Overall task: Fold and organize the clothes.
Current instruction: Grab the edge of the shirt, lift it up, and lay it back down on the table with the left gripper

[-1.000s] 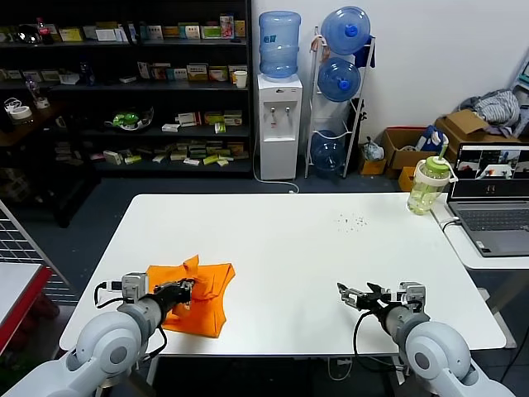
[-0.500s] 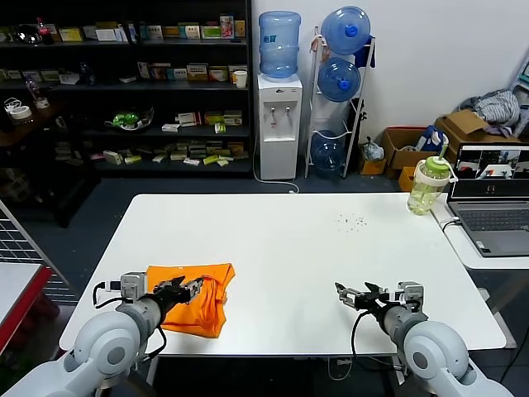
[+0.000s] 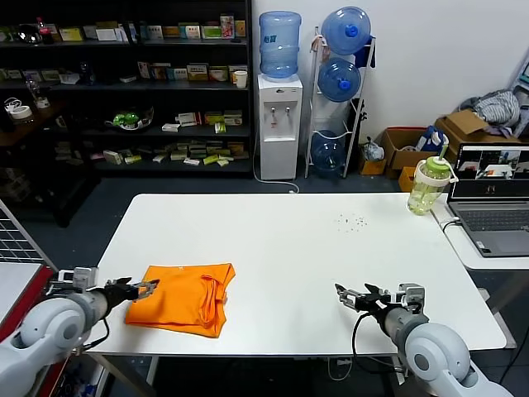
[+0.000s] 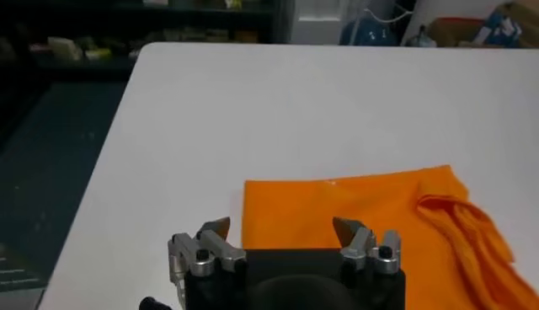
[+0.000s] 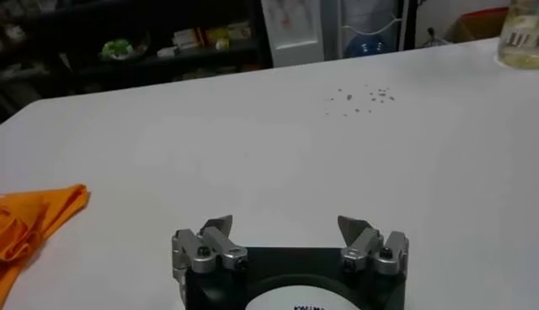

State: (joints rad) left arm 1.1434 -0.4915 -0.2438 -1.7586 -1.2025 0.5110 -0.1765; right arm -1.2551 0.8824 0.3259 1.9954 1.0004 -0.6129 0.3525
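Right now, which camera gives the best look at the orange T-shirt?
The head view: it shows the whole folded orange T-shirt lying flat on the white table. The left wrist view shows most of it, cut off at the frame's edge. The right wrist view catches only one corner.

No text, label, brand, number or sign can be read. The boxes on the dark shelves [image 3: 124, 83] carry print too small to make out. The laptop screen [image 3: 493, 163] shows only tiny unreadable panes. A few dark characters sit cut off at the frame edge on the right gripper [image 5: 289, 226] body in its wrist view; they cannot be deciphered.
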